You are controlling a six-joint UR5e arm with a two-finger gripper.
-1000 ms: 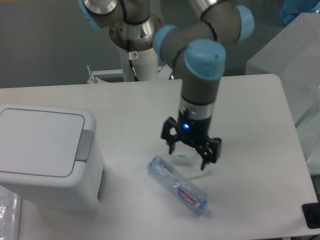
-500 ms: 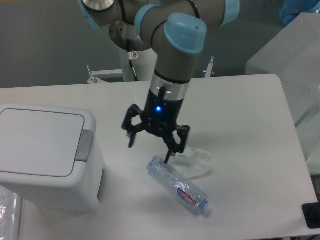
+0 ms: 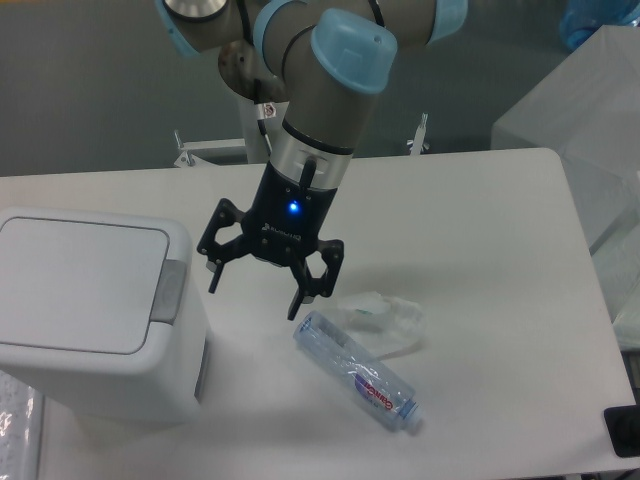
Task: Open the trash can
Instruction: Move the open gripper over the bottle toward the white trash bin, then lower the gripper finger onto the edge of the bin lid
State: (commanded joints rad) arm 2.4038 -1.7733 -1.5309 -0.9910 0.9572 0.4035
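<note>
The trash can (image 3: 90,315) is a white boxy bin at the left of the table. Its flat lid (image 3: 80,283) is down, and the grey push-button tab (image 3: 169,291) sits at the lid's right edge. My gripper (image 3: 253,295) hangs open and empty above the table, just right of the bin, its left fingertip a short way from the tab and not touching it.
A clear plastic bottle (image 3: 357,370) lies on its side right of and below the gripper. A crumpled clear wrapper (image 3: 385,318) lies beside it. A translucent box (image 3: 585,110) stands at the right of the table (image 3: 500,230). A dark object (image 3: 622,430) sits at the lower right corner.
The arm has swung left, carrying the open gripper from above the bottle and wrapper to just beside the trash can. The bottle, wrapper and bin have not moved.
</note>
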